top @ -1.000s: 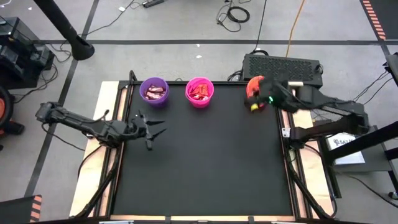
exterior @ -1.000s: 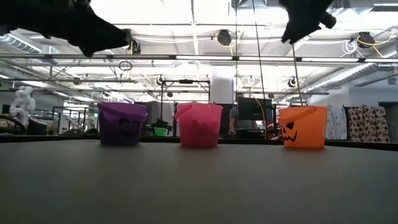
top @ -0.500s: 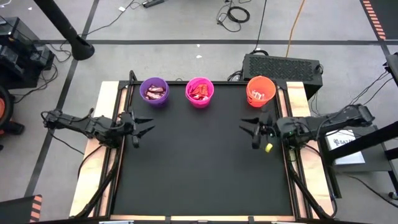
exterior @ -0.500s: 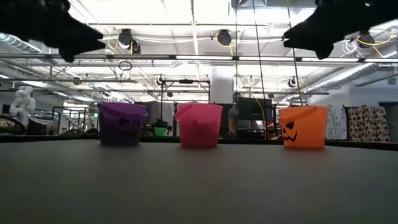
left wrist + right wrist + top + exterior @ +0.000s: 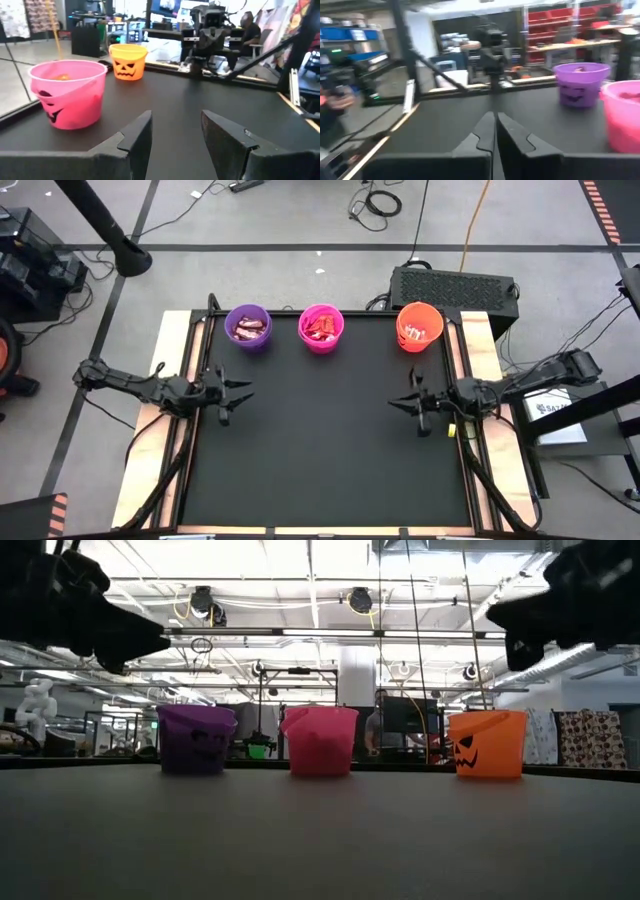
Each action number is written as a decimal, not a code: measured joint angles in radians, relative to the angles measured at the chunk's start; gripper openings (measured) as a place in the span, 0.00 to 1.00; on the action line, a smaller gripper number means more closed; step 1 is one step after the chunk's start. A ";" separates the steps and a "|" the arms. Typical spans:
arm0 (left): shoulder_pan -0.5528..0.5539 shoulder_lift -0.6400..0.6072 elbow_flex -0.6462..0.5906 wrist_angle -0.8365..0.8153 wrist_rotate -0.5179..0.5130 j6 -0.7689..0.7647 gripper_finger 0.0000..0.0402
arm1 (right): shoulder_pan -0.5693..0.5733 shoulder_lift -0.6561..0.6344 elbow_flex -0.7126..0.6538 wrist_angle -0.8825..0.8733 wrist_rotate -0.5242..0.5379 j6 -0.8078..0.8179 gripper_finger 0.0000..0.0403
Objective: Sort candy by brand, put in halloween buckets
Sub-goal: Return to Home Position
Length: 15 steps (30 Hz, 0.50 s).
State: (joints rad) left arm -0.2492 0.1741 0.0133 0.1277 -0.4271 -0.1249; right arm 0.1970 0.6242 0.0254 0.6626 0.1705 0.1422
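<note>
Three halloween buckets stand in a row at the table's far edge: purple, magenta pink and orange, each with candy inside. My left gripper hovers open above the mat near the left edge, fingers pointing right, nothing between them. My right gripper hovers near the right edge, fingers pointing left, shut on nothing. No candy lies on the mat.
The black mat covers the table between wooden side strips. A black box sits behind the orange bucket. Beyond the table, a person shows in the room.
My right gripper has come away from over the orange bucket toward the table's near edge, to the mat's right side, and has shut its fingers. My left gripper has drawn back slightly toward the left edge, staying open.
</note>
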 joint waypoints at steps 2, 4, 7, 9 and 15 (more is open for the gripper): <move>0.000 0.000 -0.006 0.014 0.008 -0.004 0.44 | -0.008 0.001 -0.014 -0.008 -0.019 0.002 0.03; 0.001 0.001 -0.006 0.013 0.008 -0.018 0.44 | -0.009 0.002 -0.011 -0.019 -0.017 0.001 0.02; 0.001 0.001 -0.006 0.006 0.007 -0.024 0.44 | -0.015 0.000 -0.011 -0.098 -0.028 -0.009 0.00; 0.001 0.002 -0.006 -0.021 0.007 -0.024 0.44 | -0.022 -0.012 -0.011 -0.189 -0.046 -0.009 0.01; 0.001 0.002 -0.007 -0.053 0.006 -0.012 0.44 | -0.039 -0.107 -0.007 -0.374 -0.046 -0.042 0.00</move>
State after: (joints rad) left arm -0.2481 0.1764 0.0067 0.0749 -0.4213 -0.1369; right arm 0.1582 0.5176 0.0186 0.2889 0.1249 0.1001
